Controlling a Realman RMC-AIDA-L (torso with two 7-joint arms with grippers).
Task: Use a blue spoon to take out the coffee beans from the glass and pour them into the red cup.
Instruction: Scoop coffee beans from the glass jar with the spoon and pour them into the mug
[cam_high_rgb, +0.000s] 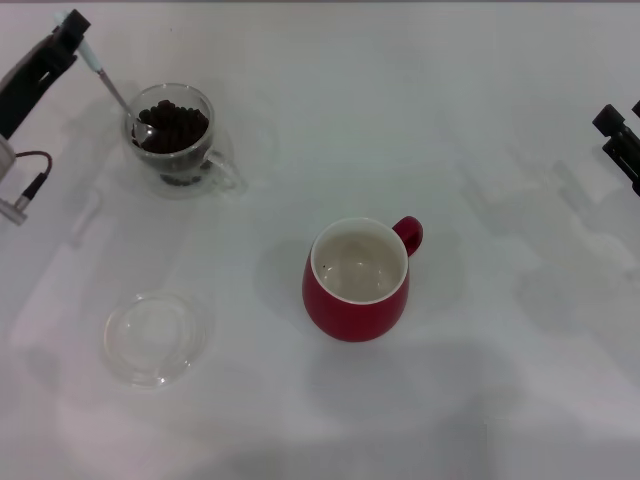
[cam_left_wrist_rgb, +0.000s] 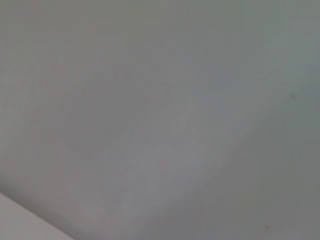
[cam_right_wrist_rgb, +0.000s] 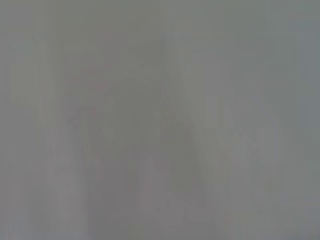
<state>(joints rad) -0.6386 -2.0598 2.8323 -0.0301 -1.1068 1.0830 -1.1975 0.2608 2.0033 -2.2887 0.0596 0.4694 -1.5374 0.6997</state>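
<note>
- Left gripper (cam_high_rgb: 72, 30): positioned at the far left of the head view, above the table (cam_high_rgb: 480, 120). Its fingers are closed on the pale-blue handle end of the blue spoon (cam_high_rgb: 115, 90).
- Blue spoon: held tilted, its thin stem running down from the gripper toward the glass (cam_high_rgb: 172, 135). The metal bowl sits inside the glass at the rim nearest the gripper, in contact with the coffee beans (cam_high_rgb: 175, 125).
- Glass: stands upright on the far left part of the table, its side handle pointing toward the near right. The coffee beans form a dark heap that fills most of it.
- Red cup (cam_high_rgb: 355, 282): stands upright near the centre of the table, well apart from the glass, loop handle pointing to the far right. Its cream-white inside shows only one tiny dark speck by the rim; what the speck is cannot be determined.
- Clear round dish (cam_high_rgb: 155, 337): lies flat on the near left of the table, apart from both vessels.
- Right gripper (cam_high_rgb: 622, 135): located at the right edge of the head view, well apart from all objects. Only part of it shows; it is partly open.
- Both wrist views: show only a plain grey-white surface.
</note>
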